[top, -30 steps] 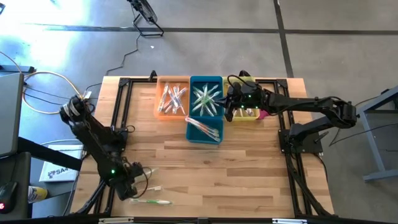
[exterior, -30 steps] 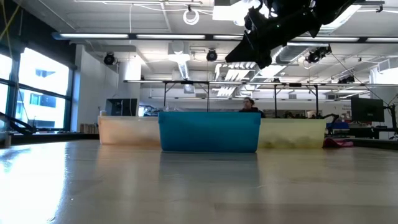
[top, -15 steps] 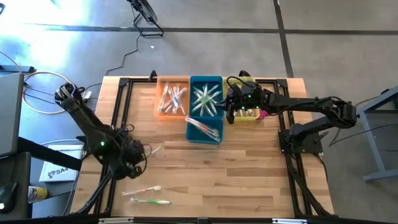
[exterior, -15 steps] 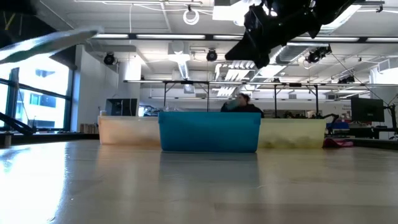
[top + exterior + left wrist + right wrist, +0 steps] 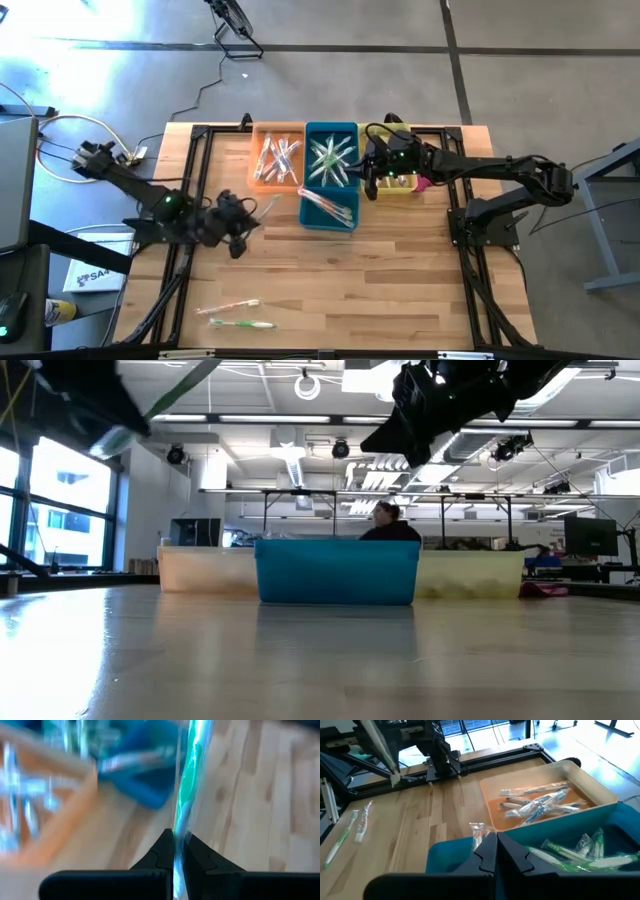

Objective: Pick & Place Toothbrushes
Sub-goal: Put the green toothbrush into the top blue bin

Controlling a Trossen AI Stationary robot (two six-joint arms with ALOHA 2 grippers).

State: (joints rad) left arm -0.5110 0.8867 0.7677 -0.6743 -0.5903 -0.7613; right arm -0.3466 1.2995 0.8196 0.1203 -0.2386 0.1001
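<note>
My left gripper hangs above the table, left of the blue bin, shut on a green toothbrush in a clear wrapper. In the low view this gripper is high at the left, with the toothbrush slanting out of it. Two more wrapped toothbrushes lie flat near the table's near edge. Several others fill the orange bin and the blue bin. My right gripper hovers, shut and empty, over the boundary between the blue and yellow bins. My left gripper pinches the green toothbrush between its two fingers at one end of the wrapper. The rest sticks out ahead of the fingertips, along them. The toothbrush is lifted clear of the table.
Three bins stand side by side at the table's far edge: orange, blue, yellow. A few wrapped toothbrushes lie slanted across the blue bin's near part. Bare wood spreads across the middle and right. A person shows beyond the bins.
My left gripper has risen from beside the two lying toothbrushes near the near edge and travelled toward the far edge and right, toward the bins, carrying the green toothbrush clear of the table. My right arm has kept still.
</note>
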